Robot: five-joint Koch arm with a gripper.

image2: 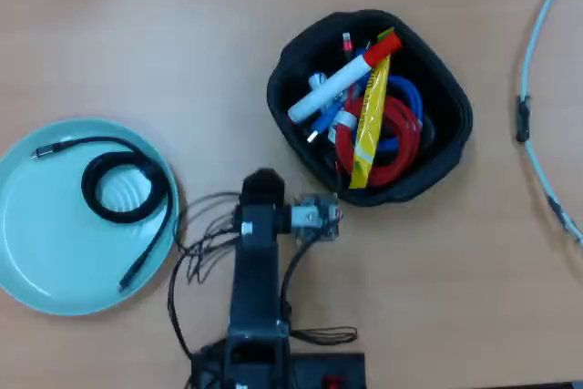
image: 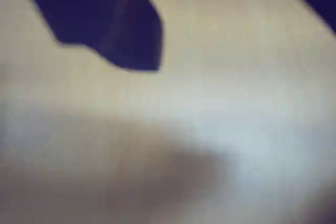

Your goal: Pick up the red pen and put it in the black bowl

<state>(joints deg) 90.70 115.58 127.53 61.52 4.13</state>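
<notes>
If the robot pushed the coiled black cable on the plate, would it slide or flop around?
The thin black cable, coiled loosely on the pale teal round plate, would probably flop rather than move as one piece, since its two ends trail free. It looks light, so a push may just unwind the coil. The plate looks smooth, so it might also slide a little.

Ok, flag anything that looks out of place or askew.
Nothing is spilled or damaged. The red pen lies slanted in the black bowl on coiled cables and a yellow packet. The wrist view is too blurred to judge.
</notes>
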